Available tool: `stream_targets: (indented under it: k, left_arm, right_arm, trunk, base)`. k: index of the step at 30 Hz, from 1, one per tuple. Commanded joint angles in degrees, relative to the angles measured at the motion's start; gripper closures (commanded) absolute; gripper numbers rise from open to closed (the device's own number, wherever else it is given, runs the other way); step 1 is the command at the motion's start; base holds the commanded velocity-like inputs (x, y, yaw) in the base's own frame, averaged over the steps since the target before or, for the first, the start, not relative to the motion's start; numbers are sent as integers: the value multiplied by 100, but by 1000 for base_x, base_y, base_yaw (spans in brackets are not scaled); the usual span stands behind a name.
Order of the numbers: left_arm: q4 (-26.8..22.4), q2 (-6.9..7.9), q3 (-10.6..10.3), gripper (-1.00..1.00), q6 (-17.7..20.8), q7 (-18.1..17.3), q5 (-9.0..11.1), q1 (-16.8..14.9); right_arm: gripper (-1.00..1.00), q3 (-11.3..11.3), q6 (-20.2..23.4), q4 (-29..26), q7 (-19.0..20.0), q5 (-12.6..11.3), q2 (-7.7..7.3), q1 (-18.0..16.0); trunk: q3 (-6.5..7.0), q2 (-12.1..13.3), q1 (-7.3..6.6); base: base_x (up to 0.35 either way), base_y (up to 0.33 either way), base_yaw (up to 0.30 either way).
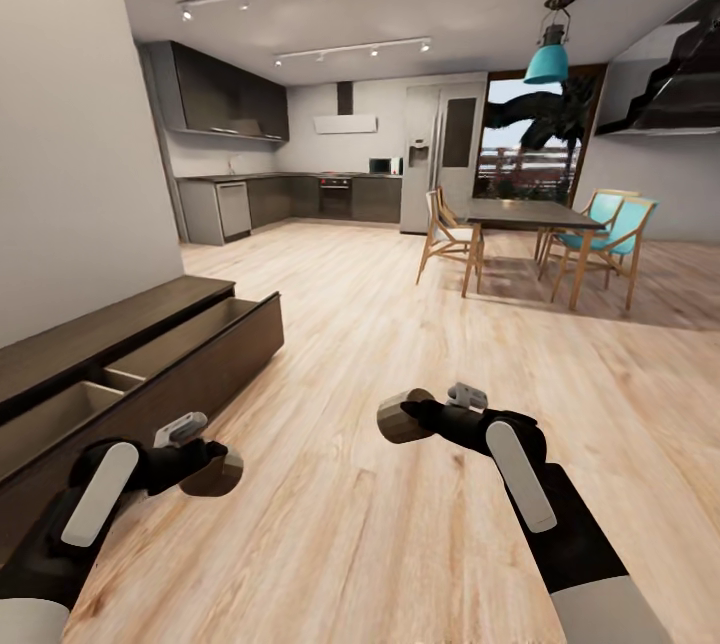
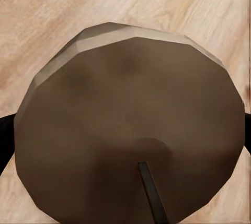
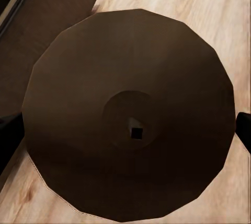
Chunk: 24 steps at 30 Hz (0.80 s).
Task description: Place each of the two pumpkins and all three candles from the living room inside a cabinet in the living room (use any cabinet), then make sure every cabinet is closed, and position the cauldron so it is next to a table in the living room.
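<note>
Each gripper, left (image 1: 205,469) and right (image 1: 415,416), has its jaws clamped on a candle (image 1: 222,476) (image 1: 396,421); open cabinet (image 1: 150,364) at nine o'clock.

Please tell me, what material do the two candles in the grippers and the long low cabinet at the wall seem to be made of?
Both candles, one in the left gripper and one in the right gripper, look like matte beige-grey wax: the left candle and the right candle show dull, faceted tops with a dark wick. The cabinet looks like dark-brown wood with a satin finish and faint grain; its open drawers are pale beige inside.
</note>
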Motion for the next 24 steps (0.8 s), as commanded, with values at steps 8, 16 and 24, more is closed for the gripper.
stream_targets:
  k: [8,16,24]
  left_arm:
    - [-5,-2,-11,100,14,50,61,-2]
    - [-6,-2,-118,100,6,50,61,-2]
    - [-6,5,-121,100,5,52,54,-2]
  right_arm:
    - [100,3,-6,5,-65,-80,1,-6]
    - [100,3,-7,76,-63,-80,5,-6]
    - [100,-212,-7,111,-65,-74,2,-6]
  trunk:
    - [-6,-3,-2]
    - [-6,-3,-2]
    - [-6,-3,-2]
  base:
    - [0,0,-287]
    - [0,0,-289]
    - [85,-3,-249]
